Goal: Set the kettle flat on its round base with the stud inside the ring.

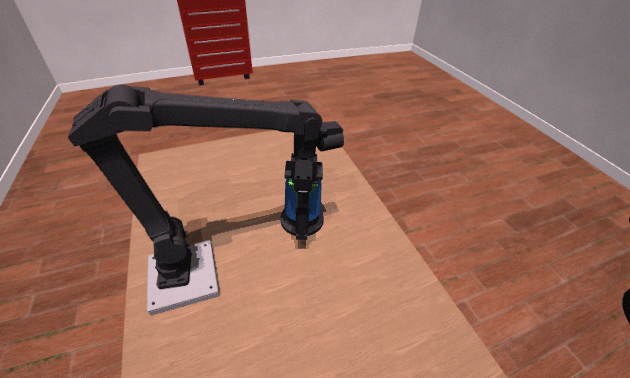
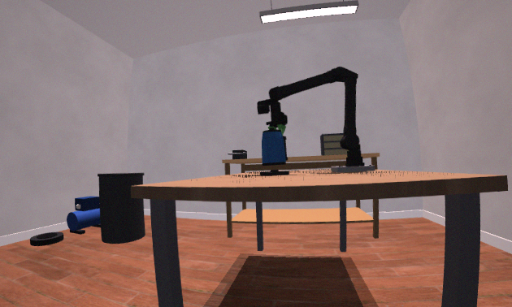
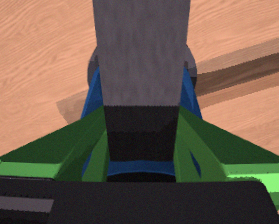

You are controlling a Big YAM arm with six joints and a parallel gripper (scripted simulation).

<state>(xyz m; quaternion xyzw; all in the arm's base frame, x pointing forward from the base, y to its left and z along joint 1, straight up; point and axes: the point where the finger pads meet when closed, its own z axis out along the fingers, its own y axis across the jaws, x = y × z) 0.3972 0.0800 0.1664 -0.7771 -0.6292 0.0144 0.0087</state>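
Gripper (image 1: pixel 303 200) comes down from above, clenched on the handle bar (image 3: pixel 142 36) so the blue kettle (image 1: pixel 301 204) hangs upright w/ its ring over the base (image 1: pixel 302 227), near mid-table toward the right edge, ready for release.

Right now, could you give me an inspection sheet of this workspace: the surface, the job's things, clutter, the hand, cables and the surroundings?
Surface: wooden table, the arm's grey base plate on it.
Job's things: blue kettle upright over its dark round base; whether it is fully seated, cannot tell.
Clutter: nothing seen on the table.
Hand: hand closed on the kettle's handle.
Cables: nothing seen.
Surroundings: red drawer cabinet, second table, black bin, brick-pattern floor.
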